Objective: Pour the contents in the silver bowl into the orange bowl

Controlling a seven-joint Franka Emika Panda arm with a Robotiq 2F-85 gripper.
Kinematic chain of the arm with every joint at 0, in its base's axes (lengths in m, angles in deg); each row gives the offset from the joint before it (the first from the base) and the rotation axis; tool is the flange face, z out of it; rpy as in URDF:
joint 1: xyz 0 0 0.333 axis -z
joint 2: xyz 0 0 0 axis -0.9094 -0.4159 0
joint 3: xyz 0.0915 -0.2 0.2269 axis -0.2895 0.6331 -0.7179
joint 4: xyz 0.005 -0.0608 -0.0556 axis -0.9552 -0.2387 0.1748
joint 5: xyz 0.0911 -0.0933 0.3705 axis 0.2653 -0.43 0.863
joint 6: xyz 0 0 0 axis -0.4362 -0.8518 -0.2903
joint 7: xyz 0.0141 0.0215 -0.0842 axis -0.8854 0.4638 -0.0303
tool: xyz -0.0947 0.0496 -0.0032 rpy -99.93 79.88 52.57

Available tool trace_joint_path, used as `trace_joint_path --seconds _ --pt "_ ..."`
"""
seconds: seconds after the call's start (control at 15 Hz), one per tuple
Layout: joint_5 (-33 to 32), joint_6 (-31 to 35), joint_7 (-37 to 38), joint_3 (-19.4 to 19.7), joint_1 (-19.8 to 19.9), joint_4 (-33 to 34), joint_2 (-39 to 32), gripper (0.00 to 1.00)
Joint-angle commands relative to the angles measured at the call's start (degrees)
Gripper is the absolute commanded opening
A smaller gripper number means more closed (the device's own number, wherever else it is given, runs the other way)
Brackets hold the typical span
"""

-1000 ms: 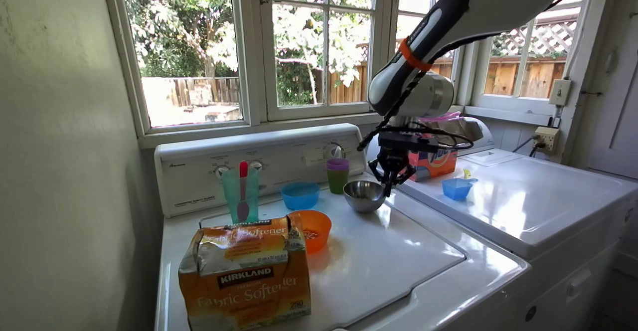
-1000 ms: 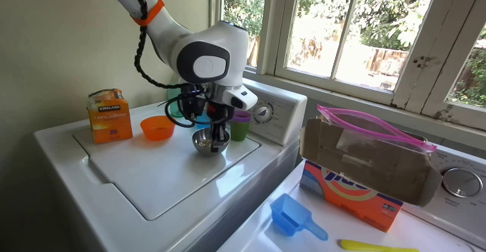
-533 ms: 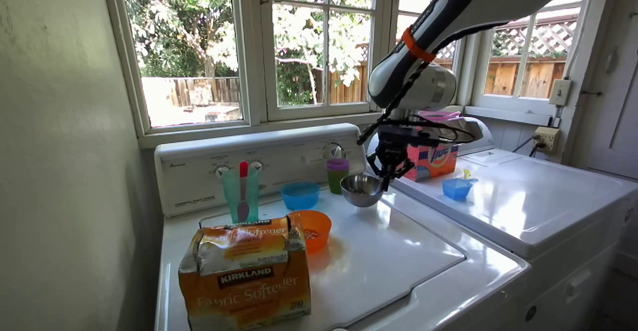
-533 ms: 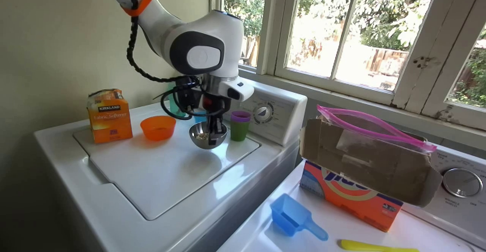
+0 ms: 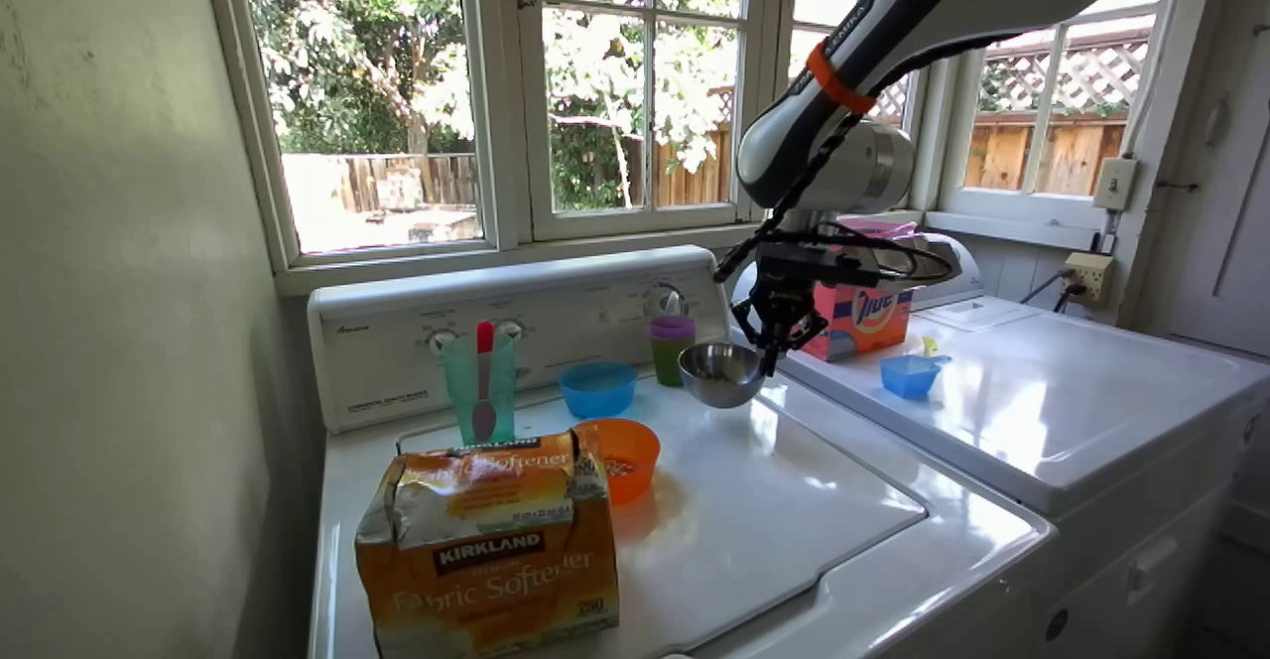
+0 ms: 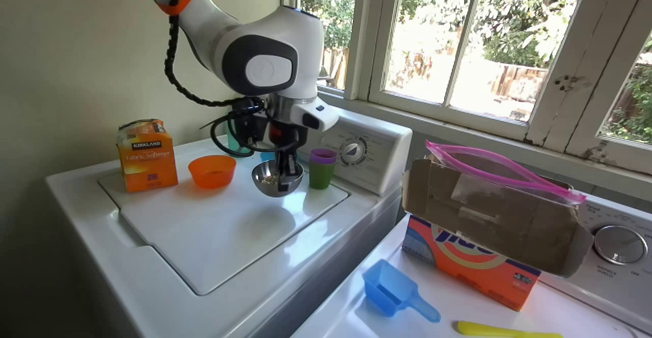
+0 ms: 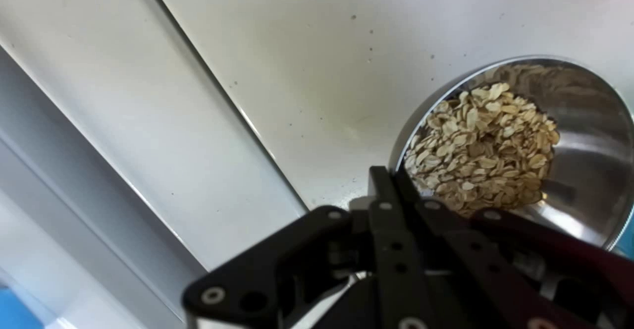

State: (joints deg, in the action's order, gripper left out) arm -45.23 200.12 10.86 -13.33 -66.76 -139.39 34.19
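Wrist view: gripper (image 7: 394, 171) pinches silver bowl (image 7: 592, 155) by rim

Arm (image 6: 254, 58) slopes from 11 o'clock in an exterior view, gripper pointing down; orange bowl (image 6: 212, 172) on lid (image 6: 204, 241) at silver bowl's 9 o'clock, pale bits (image 5: 620, 467) inside. Silver bowl above lid, oats (image 7: 483, 155) inside toward 9 o'clock in wrist view.

Near the left edge of the washer top (image 5: 784, 530), the fabric softener box (image 5: 486, 560) hides part of the orange bowl (image 5: 638, 449) in an exterior view; bits (image 5: 618, 467) inside are too small to identify. Towards the back edge, the blue bowl (image 6: 267, 156) is mostly obscured in an exterior view. In the wrist view, the gripper (image 7: 391, 171) covers part of the silver bowl (image 7: 589, 121). Arm (image 5: 794, 153) cut off above in both exterior views.
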Motion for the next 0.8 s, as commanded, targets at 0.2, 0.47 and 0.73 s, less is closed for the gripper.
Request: trace_joint_path --seconds 0.2,0.47,0.73 --pt "-4.5 0.5 5.9 -0.2 -2.0 -0.7 1.0 0.01" --pt "-12.3 -1.3 13.1 -1.9 -6.3 -0.6 1.0 0.01" --pt "-24.2 -2.6 24.5 -2.2 -10.5 -2.2 4.4 0.01"
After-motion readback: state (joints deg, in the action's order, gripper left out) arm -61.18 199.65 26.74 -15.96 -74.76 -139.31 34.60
